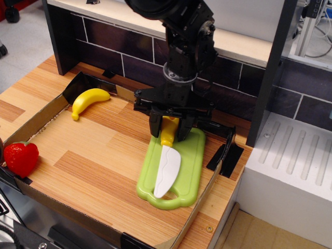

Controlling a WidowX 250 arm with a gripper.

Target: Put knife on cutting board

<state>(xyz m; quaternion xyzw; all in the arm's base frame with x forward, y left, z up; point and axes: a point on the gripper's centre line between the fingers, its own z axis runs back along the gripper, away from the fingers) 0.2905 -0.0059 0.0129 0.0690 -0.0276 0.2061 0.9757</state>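
Observation:
The knife (167, 168) has a yellow handle and a broad white blade with a wavy line. My gripper (168, 128) is shut on its yellow handle, over the far end of the cutting board (189, 166). The white blade points toward the near end, over the board's middle, its tip close to the oval handle hole. The board is light green and lies flat on the wooden surface at the right side of the tray. Whether the blade touches the board, I cannot tell.
A yellow banana (88, 100) lies at the back left. A red strawberry (21, 158) sits at the left edge. A low cardboard wall (199, 205) borders the wooden surface. A dark tiled back wall (109, 46) and a white unit (290, 166) stand behind and right.

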